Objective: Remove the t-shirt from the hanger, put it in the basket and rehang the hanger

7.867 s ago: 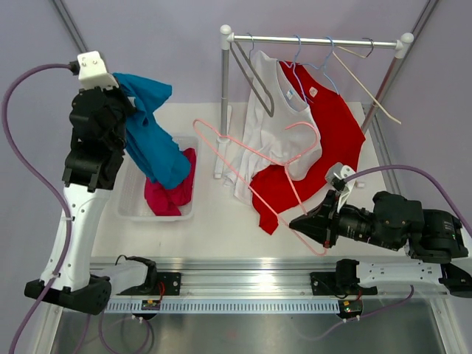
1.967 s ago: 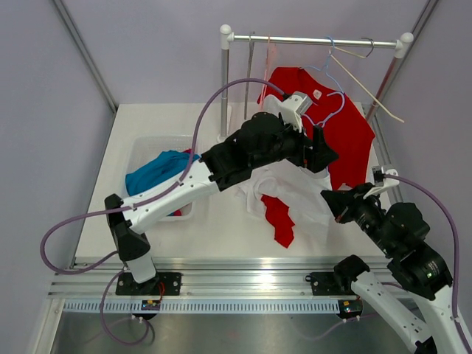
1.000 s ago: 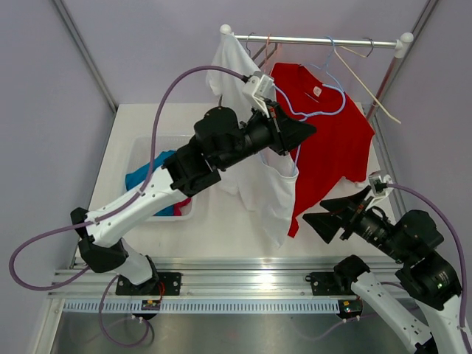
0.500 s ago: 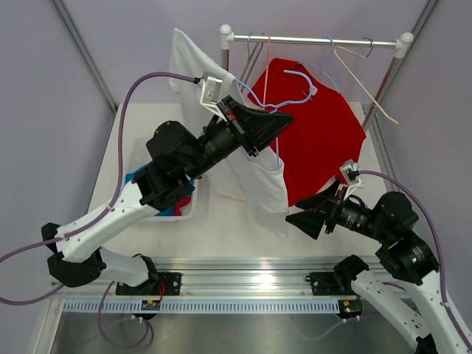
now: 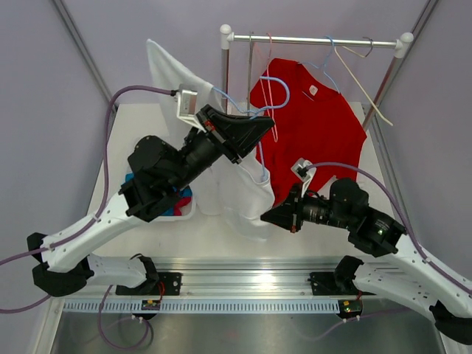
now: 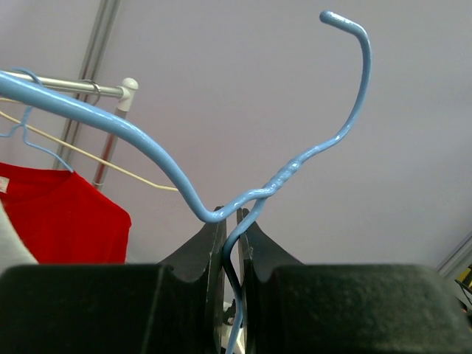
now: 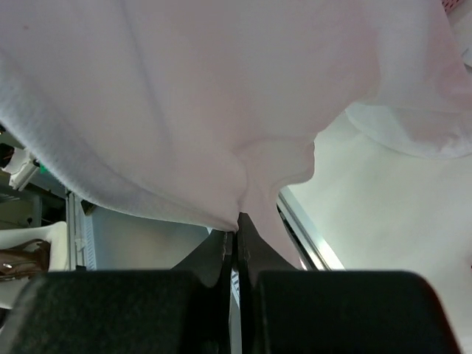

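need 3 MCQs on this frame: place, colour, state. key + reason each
1. The right claw meets the white t-shirt at: A its collar; B its lower edge; C nowhere.
2. The hanger in the left claw is: A blue; B pink; C white.
3. The left claw is: A wide open; B shut on nothing; C shut on the hanger.
Key: 1 B, right wrist view shows the cloth edge pinched in shut jaws. 2 A, the wire is blue. 3 C, the wire sits clamped between the jaws.
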You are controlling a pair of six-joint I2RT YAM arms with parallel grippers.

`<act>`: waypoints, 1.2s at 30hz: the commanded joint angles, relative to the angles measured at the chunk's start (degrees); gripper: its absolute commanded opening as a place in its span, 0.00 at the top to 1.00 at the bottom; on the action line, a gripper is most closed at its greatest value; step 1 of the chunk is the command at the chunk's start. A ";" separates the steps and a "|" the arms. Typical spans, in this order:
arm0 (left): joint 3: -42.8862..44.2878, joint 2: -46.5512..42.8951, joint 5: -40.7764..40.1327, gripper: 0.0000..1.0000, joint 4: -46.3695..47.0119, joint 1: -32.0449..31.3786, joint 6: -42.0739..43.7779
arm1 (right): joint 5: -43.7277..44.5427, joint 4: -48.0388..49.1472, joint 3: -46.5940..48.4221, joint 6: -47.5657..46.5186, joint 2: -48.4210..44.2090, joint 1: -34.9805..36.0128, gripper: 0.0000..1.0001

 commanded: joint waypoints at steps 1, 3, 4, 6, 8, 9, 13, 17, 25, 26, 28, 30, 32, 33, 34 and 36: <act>-1.79 -6.16 -3.89 1.00 7.36 0.32 2.71 | 9.32 1.76 -2.16 -1.67 0.31 4.52 1.00; -3.64 -9.15 -4.59 1.00 8.15 0.41 3.41 | 10.63 1.59 -4.19 -1.24 -0.65 5.23 1.00; -4.00 -10.11 -5.90 1.00 8.24 0.41 3.85 | 11.08 1.41 -6.20 -0.80 -1.18 5.59 1.00; -4.52 -12.83 -7.05 1.00 7.80 0.50 5.60 | 12.48 1.06 -8.41 0.17 -3.45 7.43 1.00; -4.96 -14.34 -7.93 1.00 7.62 0.67 6.92 | 13.45 -0.17 -10.61 0.87 -4.87 8.57 1.00; -5.23 -15.13 -8.11 1.00 7.80 0.67 7.19 | 14.15 -0.35 -11.05 1.57 -4.87 8.93 1.00; -7.68 -17.42 -7.41 1.00 11.57 0.67 5.70 | 15.82 0.97 -10.54 2.02 -0.84 11.91 1.00; -8.48 -15.31 -1.36 1.00 12.55 0.67 0.70 | 23.19 0.79 -4.13 -0.35 6.88 15.78 1.00; -12.52 -17.06 1.99 1.00 14.74 0.67 -3.53 | 24.44 2.99 4.15 -2.02 10.06 17.36 0.96; -12.52 -17.33 2.26 1.00 14.40 0.59 -3.70 | 24.88 2.73 4.32 -2.02 10.07 17.80 0.89; -12.79 -18.38 2.17 1.00 13.26 0.59 -3.36 | 26.19 1.68 4.67 -2.02 8.85 17.89 0.60; -13.40 -19.78 1.82 1.00 11.15 0.59 -2.30 | 26.29 -0.69 6.16 -2.20 5.07 17.89 0.34; -14.98 -20.75 1.56 1.00 10.00 0.59 -1.78 | 25.15 -4.10 8.53 -3.07 2.09 17.89 0.27; -15.86 -21.72 1.47 1.00 10.08 0.59 -1.77 | 24.97 -5.61 11.50 -3.43 1.64 17.98 0.27; -17.52 -22.16 1.03 1.00 10.09 0.59 -1.86 | 24.79 -6.84 13.10 -3.87 1.46 17.98 0.27; -18.85 -22.95 0.68 1.00 10.44 0.59 -2.12 | 23.83 -8.87 17.22 -5.53 1.72 17.98 0.28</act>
